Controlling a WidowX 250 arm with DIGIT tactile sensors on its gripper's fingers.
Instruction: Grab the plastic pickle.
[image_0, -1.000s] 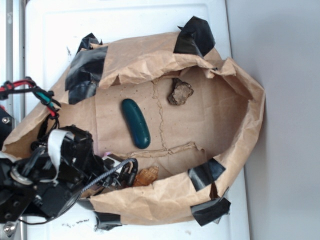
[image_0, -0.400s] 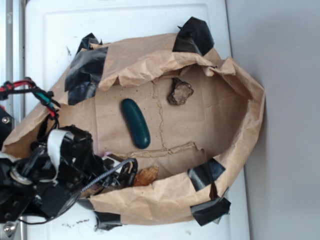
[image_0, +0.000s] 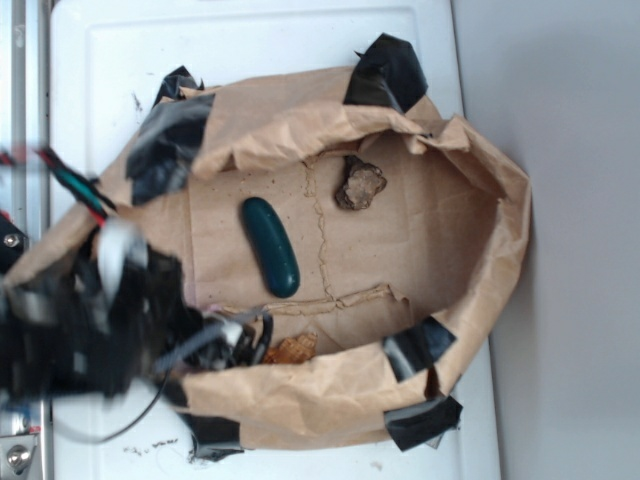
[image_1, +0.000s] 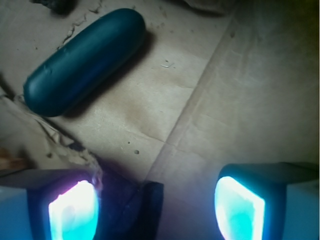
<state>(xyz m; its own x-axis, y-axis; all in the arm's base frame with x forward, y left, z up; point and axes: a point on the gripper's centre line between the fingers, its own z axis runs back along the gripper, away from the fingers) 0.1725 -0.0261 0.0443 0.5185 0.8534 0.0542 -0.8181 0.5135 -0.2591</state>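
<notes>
- Wrist view: the gripper (image_1: 157, 210) stands spread wide with nothing between its two glowing fingers (image_1: 75, 210).
- Straight above the left finger, apart from both, the plastic pickle (image_1: 85, 60) lies slantwise on brown paper (image_1: 235, 90).
- Exterior view: the pickle rests mid-floor of the paper bag (image_0: 440, 230), right of the blurred arm.

Motion blur smears the arm (image_0: 90, 320) in the exterior view, and the wrist view's bottom edge crops both fingers (image_1: 240, 207).
</notes>
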